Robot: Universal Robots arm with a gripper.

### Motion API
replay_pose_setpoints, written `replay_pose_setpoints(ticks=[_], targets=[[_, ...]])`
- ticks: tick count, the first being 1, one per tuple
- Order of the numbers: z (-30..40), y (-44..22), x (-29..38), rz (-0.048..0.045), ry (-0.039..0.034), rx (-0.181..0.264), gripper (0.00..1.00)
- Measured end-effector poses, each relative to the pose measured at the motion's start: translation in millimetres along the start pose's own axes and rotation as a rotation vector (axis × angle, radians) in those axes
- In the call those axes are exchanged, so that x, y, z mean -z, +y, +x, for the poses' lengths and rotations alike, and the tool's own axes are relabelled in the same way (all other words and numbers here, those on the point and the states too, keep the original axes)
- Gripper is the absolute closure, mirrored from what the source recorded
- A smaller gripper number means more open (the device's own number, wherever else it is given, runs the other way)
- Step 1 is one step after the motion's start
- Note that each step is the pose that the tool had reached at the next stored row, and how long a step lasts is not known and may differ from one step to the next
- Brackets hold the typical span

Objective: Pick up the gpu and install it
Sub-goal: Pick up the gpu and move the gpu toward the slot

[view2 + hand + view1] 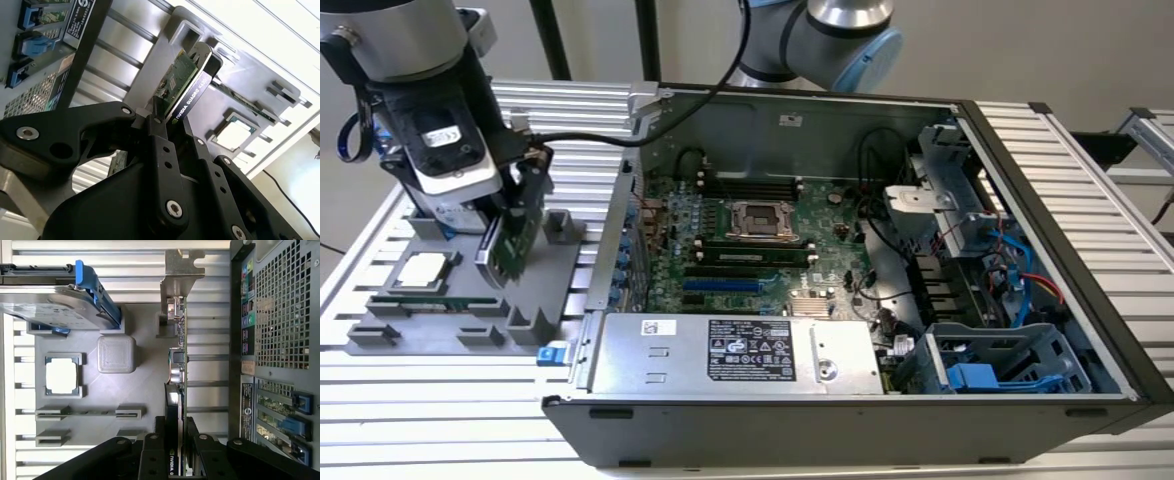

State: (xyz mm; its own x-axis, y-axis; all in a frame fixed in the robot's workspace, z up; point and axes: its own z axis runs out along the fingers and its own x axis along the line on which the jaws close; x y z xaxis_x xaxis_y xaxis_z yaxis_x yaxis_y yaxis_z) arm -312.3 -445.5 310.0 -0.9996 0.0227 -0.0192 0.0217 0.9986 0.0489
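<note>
Gpu [507, 255], the flat green circuit-board card with a black cooler, stands on its edge in my black gripper [518, 200] over the grey moulded parts tray [567, 275], at the exterior view's left of the open black computer case [787, 125]. I cannot tell if it touches the tray. In the second wrist view my fingers [159, 145] are clamped on both faces of the card. In the first wrist view its silver end bracket [182, 270] is at the far end from me, and the silver hard drive with blue rails [50, 305] sits near it on the same tray.

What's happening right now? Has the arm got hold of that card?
Status: gripper shut on gpu. gpu on edge at the tray, outside the case. No obstruction seen between them.
</note>
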Motion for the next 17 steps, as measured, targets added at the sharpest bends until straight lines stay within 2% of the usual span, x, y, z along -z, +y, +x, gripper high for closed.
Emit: replay_pose_setpoints(ticks=[17], targets=[[-0.2, 0.6, 12.1, 0.0000, 0.0000, 0.000, 1.00]])
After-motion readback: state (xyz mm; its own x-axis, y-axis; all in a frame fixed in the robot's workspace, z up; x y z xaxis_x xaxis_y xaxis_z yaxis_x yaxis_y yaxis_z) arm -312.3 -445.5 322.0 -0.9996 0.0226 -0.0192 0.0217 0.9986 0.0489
